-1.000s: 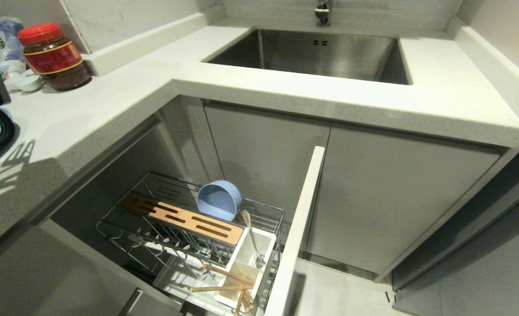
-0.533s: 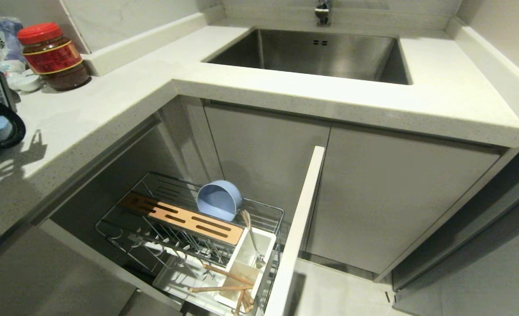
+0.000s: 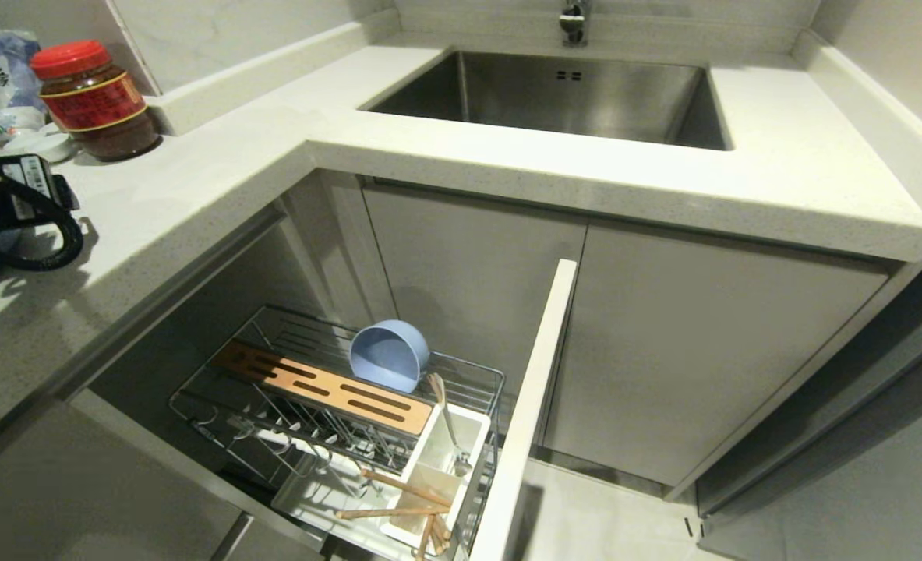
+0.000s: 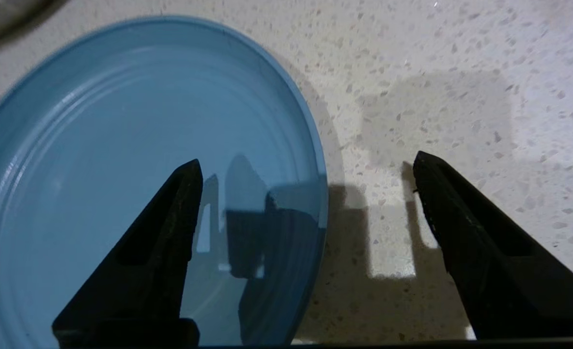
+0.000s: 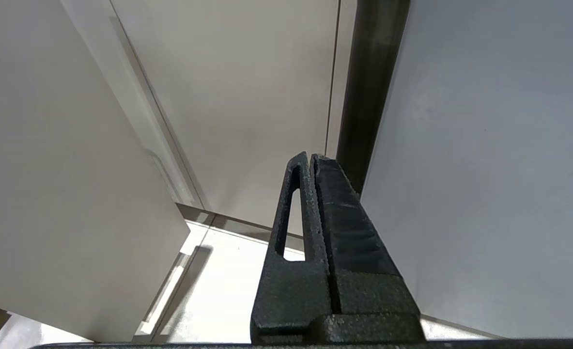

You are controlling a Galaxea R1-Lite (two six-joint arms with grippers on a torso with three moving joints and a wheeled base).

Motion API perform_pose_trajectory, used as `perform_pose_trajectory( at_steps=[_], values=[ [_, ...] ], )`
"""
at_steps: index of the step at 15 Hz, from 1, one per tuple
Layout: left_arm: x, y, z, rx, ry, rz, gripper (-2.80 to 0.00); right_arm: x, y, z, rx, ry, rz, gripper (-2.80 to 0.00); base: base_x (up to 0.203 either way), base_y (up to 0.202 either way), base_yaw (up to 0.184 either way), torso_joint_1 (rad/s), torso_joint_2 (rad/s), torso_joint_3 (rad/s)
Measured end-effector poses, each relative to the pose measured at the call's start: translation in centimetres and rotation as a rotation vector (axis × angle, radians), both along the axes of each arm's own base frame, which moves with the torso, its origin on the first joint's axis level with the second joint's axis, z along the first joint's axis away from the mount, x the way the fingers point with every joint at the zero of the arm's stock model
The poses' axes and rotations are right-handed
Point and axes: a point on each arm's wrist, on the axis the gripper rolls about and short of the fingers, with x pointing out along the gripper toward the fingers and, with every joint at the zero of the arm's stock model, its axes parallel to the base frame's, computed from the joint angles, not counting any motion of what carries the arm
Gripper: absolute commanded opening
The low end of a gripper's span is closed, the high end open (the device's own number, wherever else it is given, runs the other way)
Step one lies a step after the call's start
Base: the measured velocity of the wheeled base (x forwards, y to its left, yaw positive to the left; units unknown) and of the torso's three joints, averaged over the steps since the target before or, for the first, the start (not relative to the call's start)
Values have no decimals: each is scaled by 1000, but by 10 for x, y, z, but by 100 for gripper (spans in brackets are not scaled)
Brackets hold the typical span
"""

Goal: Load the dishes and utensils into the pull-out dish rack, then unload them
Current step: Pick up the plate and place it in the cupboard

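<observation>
Countertop [image 3: 219,179] is filling the upper part of the head view, with the steel sink [image 3: 554,93] set into it and one red-lidded jar [image 3: 94,101] standing at the far left. The left arm [image 3: 8,202] is showing at the left edge over the counter, its fingers out of sight in this view. Below the counter, the pull-out dish rack [image 3: 336,389] is standing drawn out beside its white front panel [image 3: 527,405]. One blue bowl [image 3: 389,355] is lying tipped on its side in the rack behind the slotted wooden bar [image 3: 328,386]. One white utensil box [image 3: 437,467] is sitting at the near end, with one spoon [image 3: 449,425] leaning in its rear compartment. Two chopsticks [image 3: 402,499] are lying slanted across the front compartment.

From the left wrist view, the left gripper [image 4: 308,165] is hanging released over the counter, its two black fingers [image 4: 170,228] spread wide. One blue plate [image 4: 121,145] is lying flat on the speckled surface. One finger is hovering above the plate's inside and the other above bare counter, so the plate's rim is running between them. Neither finger is visibly touching it.

From the right wrist view, the right gripper [image 5: 310,160] is pointing at the grey cabinet doors [image 5: 247,97], well apart from the rack, with its fingers pressed together on nothing.
</observation>
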Motion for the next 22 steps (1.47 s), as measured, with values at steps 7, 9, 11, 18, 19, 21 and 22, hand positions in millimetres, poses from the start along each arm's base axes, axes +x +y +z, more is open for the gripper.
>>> perform_pose_trajectory(
  at_steps=[7,9,11,18,19,21,22],
  values=[
    [12,12,-1,-15,11,29,0,0,0,0,0,0,0,-280,0,0,0,0,0,0],
    [15,13,-2,-15,19,31,0,0,0,0,0,0,0,-280,0,0,0,0,0,0],
    [17,13,-3,-15,23,32,-280,0,0,0,0,0,0,-280,0,0,0,0,0,0],
    [18,13,-5,-17,31,31,-280,0,0,0,0,0,0,-280,0,0,0,0,0,0],
    [18,12,-5,-18,30,30,-280,0,0,0,0,0,0,-280,0,0,0,0,0,0],
    [18,12,-4,-20,23,32,-280,0,0,0,0,-1,1,-280,0,0,0,0,0,0],
    [17,12,-4,-21,23,31,-280,0,0,0,0,-1,0,-280,0,0,0,0,0,0]
  ],
)
